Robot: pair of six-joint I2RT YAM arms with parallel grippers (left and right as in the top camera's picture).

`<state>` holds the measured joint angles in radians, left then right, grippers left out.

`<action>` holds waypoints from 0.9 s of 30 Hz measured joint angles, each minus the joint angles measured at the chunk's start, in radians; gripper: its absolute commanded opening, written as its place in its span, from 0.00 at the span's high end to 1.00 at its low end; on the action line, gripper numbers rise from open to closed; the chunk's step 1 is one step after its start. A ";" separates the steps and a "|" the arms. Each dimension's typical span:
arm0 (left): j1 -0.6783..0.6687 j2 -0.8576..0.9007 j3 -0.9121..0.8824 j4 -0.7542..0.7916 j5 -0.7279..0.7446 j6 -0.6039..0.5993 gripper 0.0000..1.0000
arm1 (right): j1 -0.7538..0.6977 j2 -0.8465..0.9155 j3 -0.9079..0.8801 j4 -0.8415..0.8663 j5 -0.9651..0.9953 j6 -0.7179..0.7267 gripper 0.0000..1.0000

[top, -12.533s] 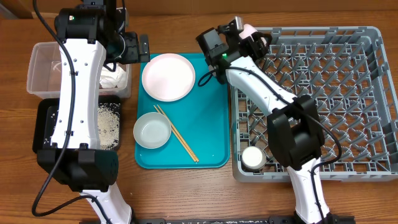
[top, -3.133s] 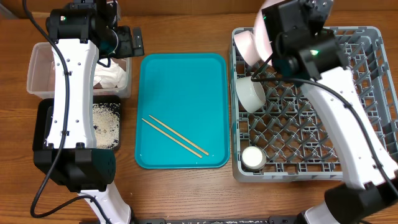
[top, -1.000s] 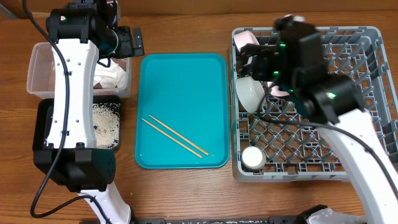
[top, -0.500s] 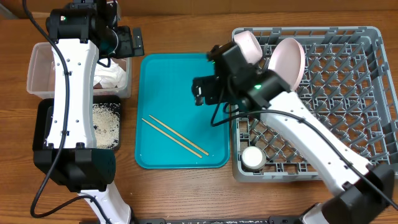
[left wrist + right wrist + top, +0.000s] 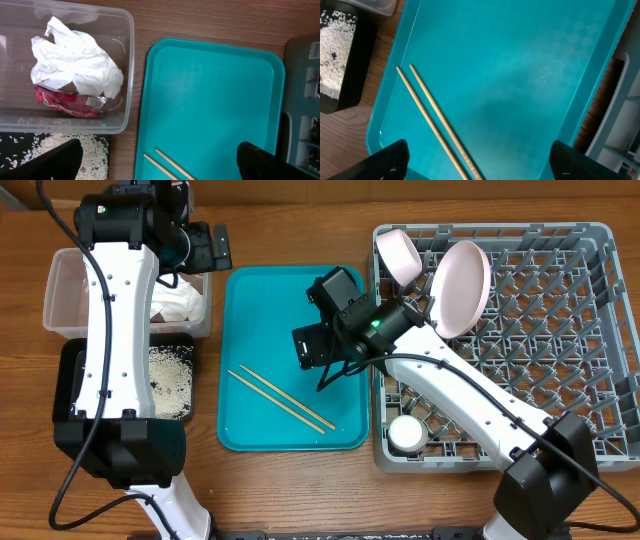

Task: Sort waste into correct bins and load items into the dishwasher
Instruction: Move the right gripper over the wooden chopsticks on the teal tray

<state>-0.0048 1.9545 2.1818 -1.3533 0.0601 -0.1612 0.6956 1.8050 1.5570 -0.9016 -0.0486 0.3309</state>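
Note:
Two wooden chopsticks [image 5: 281, 399] lie side by side on the teal tray [image 5: 250, 300]; they also show in the right wrist view [image 5: 437, 122] and the left wrist view [image 5: 167, 166]. My right gripper [image 5: 312, 348] is open and empty above the tray's middle. My left gripper [image 5: 213, 246] is open and empty over the clear tub [image 5: 62, 290], which holds the crumpled napkin [image 5: 75, 62] and red wrapper [image 5: 67, 101]. Rice [image 5: 168, 380] lies in the black tray [image 5: 70, 370]. The grey rack [image 5: 600, 330] holds a plate [image 5: 460, 285], a bowl [image 5: 398, 255] and a cup [image 5: 407, 434].
The teal tray sits between the bins on the left and the rack on the right. Bare wooden table [image 5: 300, 490] runs along the front. My left arm [image 5: 115, 330] stretches over the black tray and tub.
My right gripper left the rack, where the plate and bowl now stand, and moved left and toward the front over the teal tray. The left arm has not moved.

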 measured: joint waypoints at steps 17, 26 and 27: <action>0.000 0.000 0.000 0.000 0.000 0.000 0.00 | 0.058 0.010 -0.060 0.064 0.000 -0.075 0.13; 0.000 0.000 0.000 0.000 0.000 0.000 0.00 | 0.167 0.151 -0.063 0.154 0.000 -0.182 0.18; 0.000 0.000 0.000 0.000 0.000 0.000 0.00 | 0.176 0.169 -0.064 0.154 -0.002 -0.193 0.20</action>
<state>-0.0048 1.9545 2.1818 -1.3533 0.0601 -0.1612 0.8715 1.9743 1.4925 -0.7479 -0.0502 0.1379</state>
